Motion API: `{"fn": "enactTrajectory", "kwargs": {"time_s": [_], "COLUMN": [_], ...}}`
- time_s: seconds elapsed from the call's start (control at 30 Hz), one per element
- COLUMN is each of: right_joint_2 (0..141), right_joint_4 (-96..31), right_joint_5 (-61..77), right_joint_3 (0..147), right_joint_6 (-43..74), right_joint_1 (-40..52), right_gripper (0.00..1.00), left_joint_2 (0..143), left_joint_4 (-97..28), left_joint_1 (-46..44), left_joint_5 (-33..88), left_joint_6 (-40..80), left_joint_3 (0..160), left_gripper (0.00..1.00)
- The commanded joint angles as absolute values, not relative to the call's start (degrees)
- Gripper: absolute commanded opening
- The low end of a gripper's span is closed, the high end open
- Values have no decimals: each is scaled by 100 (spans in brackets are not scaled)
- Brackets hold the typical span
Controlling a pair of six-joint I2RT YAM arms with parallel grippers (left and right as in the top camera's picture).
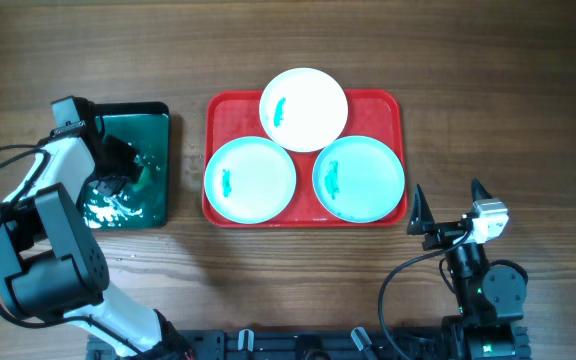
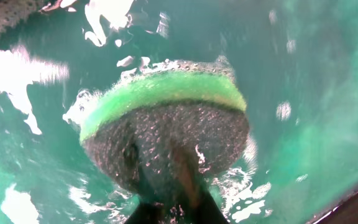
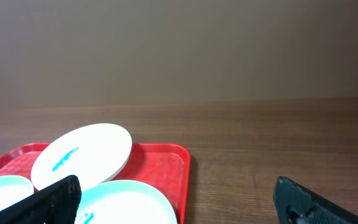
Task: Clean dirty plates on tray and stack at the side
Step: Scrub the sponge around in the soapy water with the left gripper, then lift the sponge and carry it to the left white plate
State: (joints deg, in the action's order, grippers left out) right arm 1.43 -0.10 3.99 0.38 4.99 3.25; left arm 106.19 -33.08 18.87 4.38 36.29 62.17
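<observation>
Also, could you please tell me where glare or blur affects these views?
Left wrist view: white glare patches on the wet green tray, and the close sponge looks soft. Overhead view: evenly lit and sharp, with glints in the same tray. Right wrist view: white plate crisp, its own fingers dark silhouettes.

left jaws: tips hidden in sponge (image 2: 166,118) | turquoise plates (image 3: 129,202): cut by bottom edge | red tray (image 3: 161,167): cut left

One red tray (image 1: 388,105). On it, three plates: one white plate (image 1: 303,108), two pale turquoise plates (image 1: 250,180) (image 1: 359,178). Three teal smears (image 1: 279,108), one per plate. Left of the red tray, one dark green tray (image 1: 158,120) and one green sponge (image 2: 166,93). Two grippers: left gripper (image 2: 176,211) left of the red tray, right gripper (image 1: 448,195) to its right.
</observation>
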Motion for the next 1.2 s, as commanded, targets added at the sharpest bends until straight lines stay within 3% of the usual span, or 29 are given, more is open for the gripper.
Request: {"fn": "enactTrajectory", "kwargs": {"time_s": [0.0, 0.43, 0.57, 0.87, 1.17], "right_joint_2": [141, 141, 141, 141, 141], "right_joint_4": [8, 8, 5, 8, 8], "right_joint_5": [333, 333, 333, 333, 333], "right_joint_3": [30, 30, 30, 30, 30], "right_joint_6": [451, 451, 451, 451, 451], "right_joint_1": [336, 336, 336, 336, 336], "right_gripper": [100, 100, 100, 100, 100], "left_joint_2": [10431, 7655, 7620, 9115, 7028], "left_joint_4": [-3393, -3192, -3063, -2333, -2320], "left_joint_1": [1892, 1885, 1879, 1931, 1940], "left_joint_5": [51, 464, 416, 864, 2106], "left_joint_6": [3627, 3649, 3647, 3623, 3328], "left_joint_3": [6119, 6141, 6005, 5402, 5524], "left_gripper": [4, 4, 4, 4, 4]}}
